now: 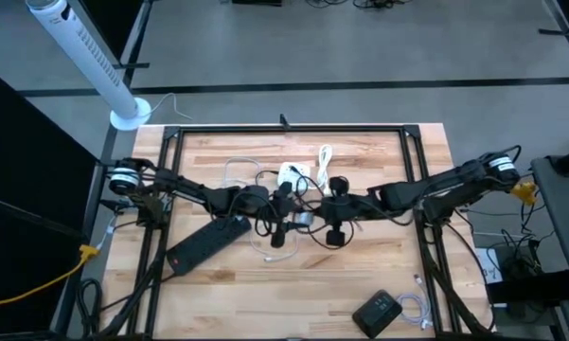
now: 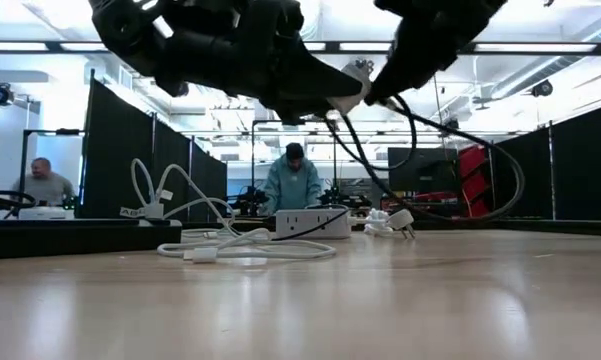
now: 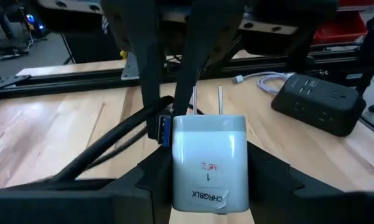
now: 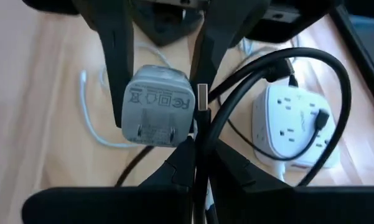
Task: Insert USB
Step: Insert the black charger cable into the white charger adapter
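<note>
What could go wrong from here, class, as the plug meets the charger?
1. The USB plug sits beside the charger rather than in its port, so pushing now may jam it against the casing.
2. The black cable loops over the white power strip and could drag it.
3. The charger could twist in the left tool under pressure.

Grey floor point(image 1: 360, 57); black partitions point(image 2: 130, 150); ceiling lights point(image 2: 580, 50)

Charger point(image 3: 208, 163) face in left wrist view: white sticker reading "CHRGBLK", shown upside down, plus red handwritten marks above it, roughly "1" and two more characters, unclear. Its prong side point(image 4: 157, 106) in right wrist view carries small certification symbols and fine print, too small to read.
</note>
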Robot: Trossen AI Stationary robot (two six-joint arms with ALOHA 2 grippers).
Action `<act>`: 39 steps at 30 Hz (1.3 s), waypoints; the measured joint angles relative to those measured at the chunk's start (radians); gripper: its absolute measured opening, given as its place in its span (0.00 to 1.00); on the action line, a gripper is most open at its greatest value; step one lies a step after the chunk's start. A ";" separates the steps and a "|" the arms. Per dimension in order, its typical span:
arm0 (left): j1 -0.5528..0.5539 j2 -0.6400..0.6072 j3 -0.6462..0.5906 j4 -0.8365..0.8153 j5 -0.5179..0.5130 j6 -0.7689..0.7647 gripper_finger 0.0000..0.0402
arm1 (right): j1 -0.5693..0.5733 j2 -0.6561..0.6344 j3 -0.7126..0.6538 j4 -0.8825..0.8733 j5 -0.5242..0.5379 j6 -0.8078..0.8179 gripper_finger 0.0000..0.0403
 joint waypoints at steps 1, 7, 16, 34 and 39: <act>-0.001 0.000 0.000 -0.011 -0.011 0.000 0.36 | 0.000 0.021 0.027 -0.031 0.004 -0.003 0.04; -0.001 0.000 -0.006 -0.022 -0.053 -0.001 0.36 | 0.016 0.107 0.140 -0.187 0.090 0.064 0.04; -0.003 -0.001 -0.010 -0.030 -0.244 0.011 0.36 | 0.038 0.101 0.165 -0.211 0.189 0.261 0.04; 0.002 0.000 -0.009 -0.014 -0.362 0.000 0.36 | 0.025 0.104 0.209 -0.158 0.121 0.248 0.04; -0.006 -0.001 -0.010 -0.015 -0.354 0.001 0.36 | 0.028 0.093 0.218 -0.173 0.154 0.223 0.04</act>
